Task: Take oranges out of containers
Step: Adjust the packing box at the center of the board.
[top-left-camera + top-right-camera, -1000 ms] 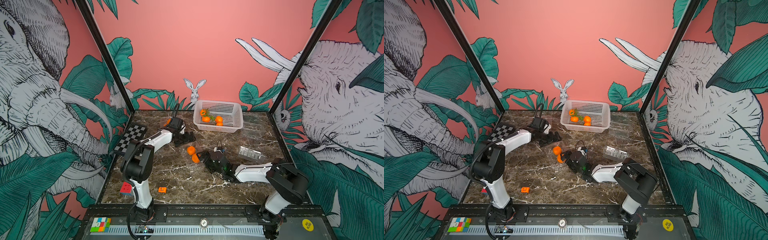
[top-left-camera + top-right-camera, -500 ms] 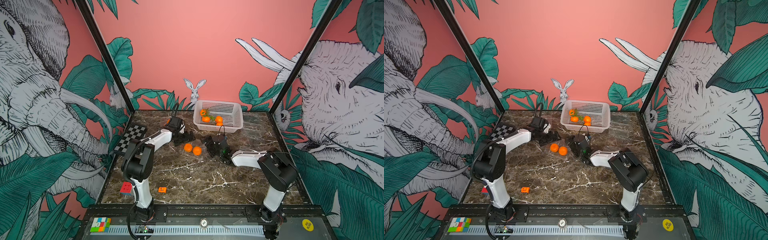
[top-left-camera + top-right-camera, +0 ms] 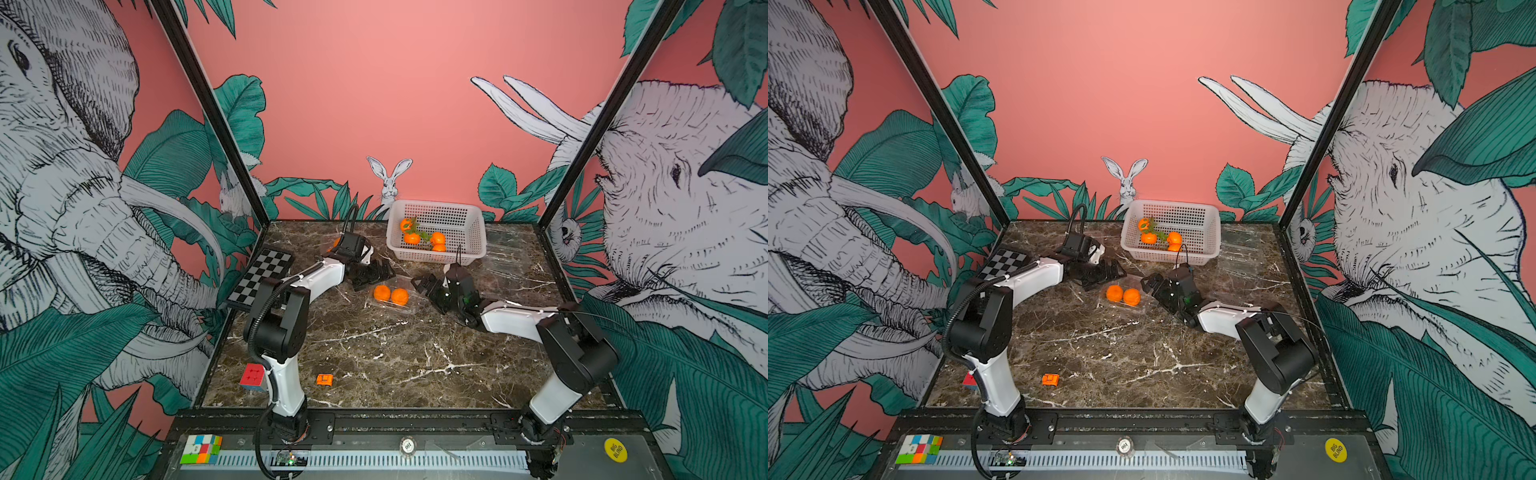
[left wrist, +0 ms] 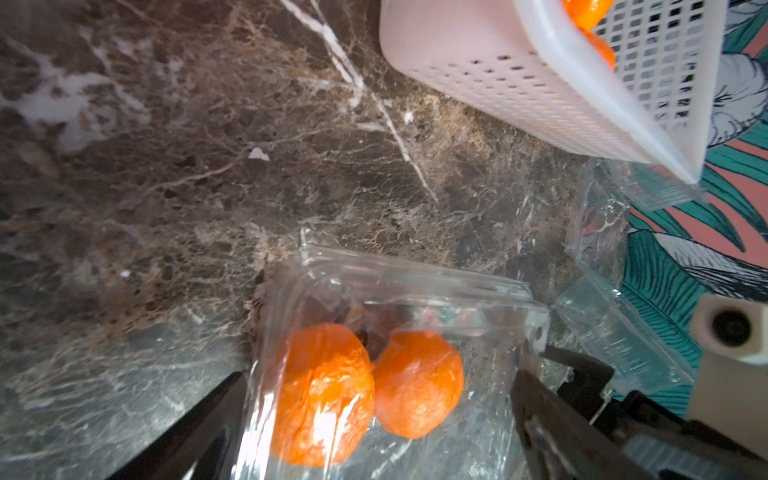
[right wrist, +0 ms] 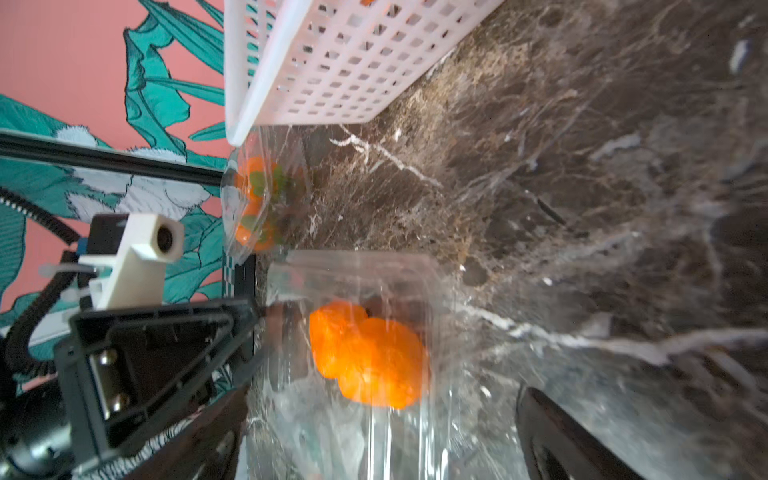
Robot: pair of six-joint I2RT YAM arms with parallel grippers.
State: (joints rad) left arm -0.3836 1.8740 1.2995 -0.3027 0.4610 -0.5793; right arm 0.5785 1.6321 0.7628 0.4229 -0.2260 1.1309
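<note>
A clear container (image 3: 392, 305) lies mid-table with two oranges (image 3: 390, 294) inside, seen in both top views (image 3: 1123, 294). My left gripper (image 3: 374, 272) stands open at its far-left end. In the left wrist view the container (image 4: 415, 291) and its oranges (image 4: 324, 395) lie between the spread fingers (image 4: 199, 432). My right gripper (image 3: 426, 286) is open at the container's right end, its fingers (image 5: 548, 432) either side of the container (image 5: 353, 274). A second container with leafy oranges (image 5: 255, 199) lies behind the left wrist.
A white basket (image 3: 478, 237) at the back holds several oranges (image 3: 412, 238). Empty clear containers (image 3: 507, 253) lie to its right. A checkerboard (image 3: 262, 282) leans at the left edge. A small orange block (image 3: 324, 379) and a red cube (image 3: 252, 376) lie near the front.
My right gripper has swung from in front of the container toward the back, to its right end. The container with two oranges has turned and shifted slightly right. The left arm has stayed put.
</note>
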